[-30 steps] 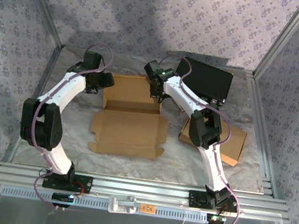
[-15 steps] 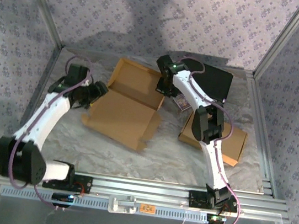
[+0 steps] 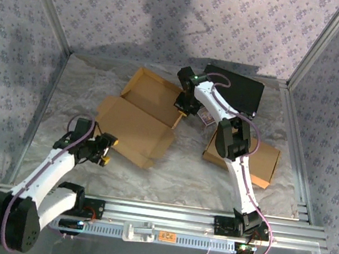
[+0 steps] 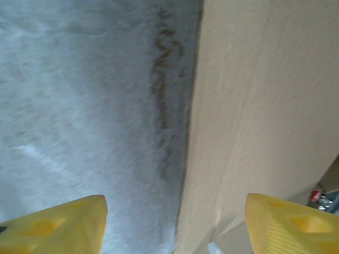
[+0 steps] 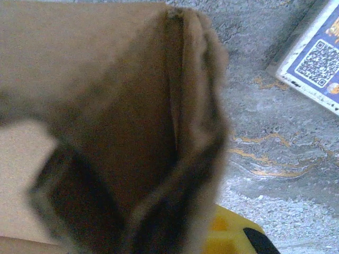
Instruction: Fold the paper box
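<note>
Crinkled silver-grey desk (image 3: 182, 170). The paper box (image 3: 135, 122) sits mid-desk, half open, with one panel raised at the far side. The right gripper (image 3: 187, 104) has its jaws closed on the box's far-right wall. The left gripper (image 3: 105, 154) has its jaws open and empty, just beside the box's near-left edge.

This looks like a robot test lab. A left arm (image 3: 56, 171) and a right arm (image 3: 242, 181), both white, are bolted to a metal rail (image 3: 163, 215) along the bottom. Flowery cloth walls (image 3: 172, 20) on metal posts (image 3: 50, 8) close in a crinkly silver worktop (image 3: 181, 176).
</note>
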You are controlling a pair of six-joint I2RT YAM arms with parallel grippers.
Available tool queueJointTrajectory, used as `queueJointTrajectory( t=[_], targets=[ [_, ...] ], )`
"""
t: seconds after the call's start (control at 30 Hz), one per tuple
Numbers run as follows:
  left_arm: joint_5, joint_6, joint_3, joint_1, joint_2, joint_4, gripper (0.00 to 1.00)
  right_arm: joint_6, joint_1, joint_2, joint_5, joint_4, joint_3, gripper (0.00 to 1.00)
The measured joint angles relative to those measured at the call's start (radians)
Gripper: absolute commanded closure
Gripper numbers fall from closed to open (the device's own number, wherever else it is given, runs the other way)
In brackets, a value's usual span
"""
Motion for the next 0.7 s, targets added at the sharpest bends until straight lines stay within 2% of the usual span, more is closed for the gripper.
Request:
queueJointTrajectory(
  t=[0.17, 0.27, 0.37, 0.43, 0.5, 0.7],
  targets=[
    [-0.001, -0.007, 0.000, -0.008, 0.087, 0.159, 0.38, 0.000, 0.000, 0.000, -0.016, 0.003, -0.010, 1.00],
    [-0.005, -0.003, 0.000, -0.008, 0.135, 0.232, 0.48, 0.000, 0.000, 0.000, -0.023, 0.003, -0.013, 1.00],
    [-0.016, 0.009, 0.000, -0.013, 0.156, 0.258, 0.66, 0.000, 0.000, 0.000, -0.023, 0.004, -0.013, 1.00],
    [-0.029, 0.026, 0.007, -0.014, 0.153, 0.251, 0.89, 0.000, 0.000, 0.000, -0.024, 0.005, -0.013, 1.00],
    [-0.050, 0.048, 0.046, -0.015, 0.146, 0.203, 1.00, 0.000, 0.000, 0.000, -0.029, 0.006, -0.013, 1.00],
    [-0.140, 0.139, 0.274, -0.025, 0.111, -0.048, 1.00, 0.032, 0.015, 0.000, -0.050, 0.026, -0.014, 1.00]
  ],
)
